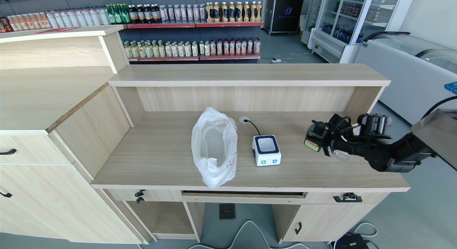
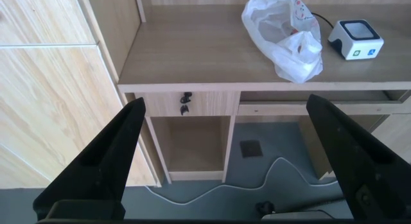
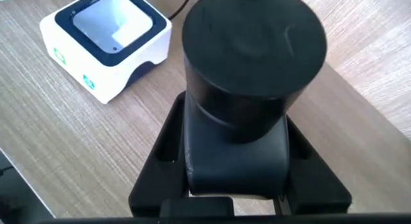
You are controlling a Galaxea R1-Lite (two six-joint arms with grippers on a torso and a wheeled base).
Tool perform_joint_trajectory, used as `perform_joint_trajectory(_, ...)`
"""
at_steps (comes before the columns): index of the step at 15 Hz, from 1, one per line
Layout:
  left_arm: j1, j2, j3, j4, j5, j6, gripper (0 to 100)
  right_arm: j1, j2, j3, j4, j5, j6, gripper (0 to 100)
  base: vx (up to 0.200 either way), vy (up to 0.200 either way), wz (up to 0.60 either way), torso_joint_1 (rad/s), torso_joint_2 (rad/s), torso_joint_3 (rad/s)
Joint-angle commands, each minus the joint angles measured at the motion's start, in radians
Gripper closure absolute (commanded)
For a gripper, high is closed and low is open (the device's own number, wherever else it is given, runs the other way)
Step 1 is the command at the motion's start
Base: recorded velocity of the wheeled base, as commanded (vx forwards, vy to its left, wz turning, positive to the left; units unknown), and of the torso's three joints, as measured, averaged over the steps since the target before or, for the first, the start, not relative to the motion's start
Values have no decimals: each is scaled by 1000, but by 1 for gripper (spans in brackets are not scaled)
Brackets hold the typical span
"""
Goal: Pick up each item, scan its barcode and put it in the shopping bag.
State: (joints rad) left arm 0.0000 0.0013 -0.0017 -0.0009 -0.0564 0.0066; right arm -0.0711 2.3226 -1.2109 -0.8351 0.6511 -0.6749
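looking down from the head view, you have a pale wood-grain counter (image 1: 160, 152) with a raised ledge across its back and a taller block of the same wood at the frame's left. along the top edge behind it, red shelves (image 1: 228, 24) carry rows of bottles. a glass-door cooler (image 1: 339, 20) and a chest freezer (image 1: 410, 52) sit in the upper right.

the white shopping bag (image 1: 214, 145) stands at mid-counter with its mouth gaping. the white scanner (image 1: 266, 150) sits just right of it, not touching, and its black cable (image 1: 254, 127) runs to a hole in the top.

your right gripper (image 1: 319, 140) hovers over the counter's right end, clamped on a dark cylindrical item (image 3: 250, 89) — the fingers press it from both sides. your left gripper (image 2: 226, 102) hangs low in front of the counter, fingers spread wide with nothing between them.

as for writing: the bag has red print, the scanner has small blue and green marks on its front, and a red-and-green label shows at the right gripper's tip — all too small to read.
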Motion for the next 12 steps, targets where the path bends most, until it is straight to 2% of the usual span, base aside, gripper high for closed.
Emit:
perform_joint_trajectory(1, 0, 0, 0, 1, 0, 0, 0, -78, -417, 332, 7, -1, -222, 100, 0, 0, 0, 0, 0, 0)
perform_joint_trajectory(2, 0, 0, 0, 1, 0, 0, 0, -99, -479, 363, 31, 5, -293, 100, 0, 0, 0, 0, 0, 0)
perform_joint_trajectory(3, 0, 0, 0, 1, 0, 0, 0, -151, -621, 372, 137, 62, -474, 100, 0, 0, 0, 0, 0, 0)
perform_joint_trajectory(4, 0, 0, 0, -1, 0, 0, 0, -174, -692, 372, 192, 147, -557, 100, 0, 0, 0, 0, 0, 0)
perform_joint_trajectory(6, 0, 0, 0, -1, 0, 0, 0, -217, -801, 462, 199, 275, -766, 100, 0, 0, 0, 0, 0, 0)
perform_joint_trajectory(8, 0, 0, 0, -1, 0, 0, 0, -225, -908, 562, 157, 344, -963, 100, 0, 0, 0, 0, 0, 0)
perform_joint_trajectory(9, 0, 0, 0, -1, 0, 1, 0, -207, -948, 576, 126, 380, -1069, 100, 0, 0, 0, 0, 0, 0)
perform_joint_trajectory(10, 0, 0, 0, -1, 0, 0, 0, -145, -977, 579, 105, 397, -1166, 100, 0, 0, 0, 0, 0, 0)
perform_joint_trajectory(12, 0, 0, 0, -1, 0, 0, 0, 102, -1016, 591, 94, 375, -1376, 100, 0, 0, 0, 0, 0, 0)
